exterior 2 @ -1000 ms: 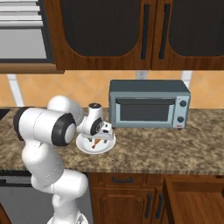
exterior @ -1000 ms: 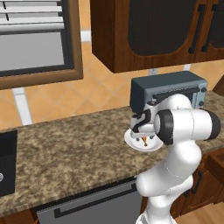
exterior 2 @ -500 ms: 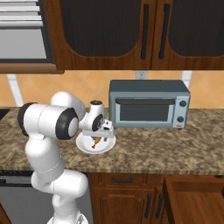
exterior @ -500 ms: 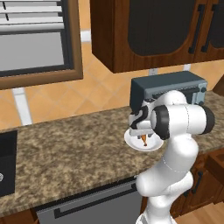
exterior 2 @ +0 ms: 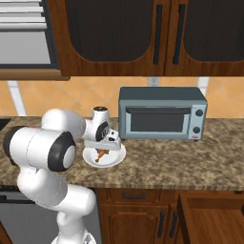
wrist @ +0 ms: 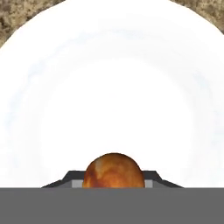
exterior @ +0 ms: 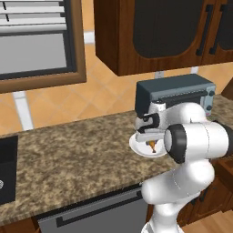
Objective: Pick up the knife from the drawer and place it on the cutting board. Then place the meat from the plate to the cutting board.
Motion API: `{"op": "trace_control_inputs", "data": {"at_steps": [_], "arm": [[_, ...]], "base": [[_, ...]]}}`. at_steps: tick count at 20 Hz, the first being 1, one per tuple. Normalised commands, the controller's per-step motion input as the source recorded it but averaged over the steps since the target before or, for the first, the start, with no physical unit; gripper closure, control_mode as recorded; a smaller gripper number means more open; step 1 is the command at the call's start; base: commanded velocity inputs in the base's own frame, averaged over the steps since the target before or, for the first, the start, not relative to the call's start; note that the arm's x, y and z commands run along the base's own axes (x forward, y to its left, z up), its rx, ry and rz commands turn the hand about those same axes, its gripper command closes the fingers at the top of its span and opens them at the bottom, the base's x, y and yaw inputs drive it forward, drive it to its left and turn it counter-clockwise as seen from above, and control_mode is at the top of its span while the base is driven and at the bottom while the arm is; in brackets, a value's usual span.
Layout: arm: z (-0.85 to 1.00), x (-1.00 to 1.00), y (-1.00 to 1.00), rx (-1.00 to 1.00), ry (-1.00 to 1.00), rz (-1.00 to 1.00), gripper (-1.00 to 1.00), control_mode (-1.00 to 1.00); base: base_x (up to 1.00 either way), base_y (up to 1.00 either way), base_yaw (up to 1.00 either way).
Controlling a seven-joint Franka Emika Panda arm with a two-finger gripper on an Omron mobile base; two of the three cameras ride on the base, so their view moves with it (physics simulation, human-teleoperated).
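A simulated kitchen scene. A white robot arm bends down over a speckled brown stone surface (exterior: 68,145) and reaches to a round white plate (exterior 2: 116,157) that sits just in front and to one side of a grey toaster oven (exterior 2: 162,112). Dark wooden cupboards (exterior 2: 157,35) hang above.

The claw (exterior 2: 101,152) points straight down onto the plate. On the plate lies the meat (exterior 2: 100,156), a small orange-brown chicken drumstick. In the camera on the hand, the rounded end of the drumstick (wrist: 113,170) sits right between the two dark finger tips, with the white plate spread behind it. The claw is closed tight on the meat, gripping it from both sides. The meat looks low, at or very near the plate, so it appears gripped but not yet lifted.

The downward reach makes sense: a small, rounded piece lying flat is easiest to pinch from above, across its narrow width.

This looks like the second part of the task. Lifting the meat clear of the plate and carrying it to the cutting board seems to be what remains. Being smooth and rounded, the drumstick could slip or turn in the grip.
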Motion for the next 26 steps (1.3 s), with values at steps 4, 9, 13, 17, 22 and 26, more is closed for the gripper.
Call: {"op": "trace_control_inputs", "data": {"at_steps": [4,9,13,17,22,26], "arm": [[0.9,-1.0,-0.01,0.0,-0.08,0.0,1.0,-1.0],[1.0,-0.86,0.0,0.0,-0.05,-0.01,1.0,-1.0],[0.46,-0.41,0.0,0.0,-0.01,-0.02,1.0,-1.0],[0.0,-0.01,0.32,-0.02,0.0,0.01,1.0,-1.0],[0.03,0.02,0.55,0.0,0.0,0.0,1.0,-1.0],[0.02,-0.09,0.14,-0.01,0.0,0.0,1.0,1.0]], "base": [[0.0,0.0,0.0],[0.0,0.0,0.0],[0.0,0.0,0.0],[0.0,0.0,0.0],[0.0,0.0,0.0],[-0.57,0.73,0.11]]}}
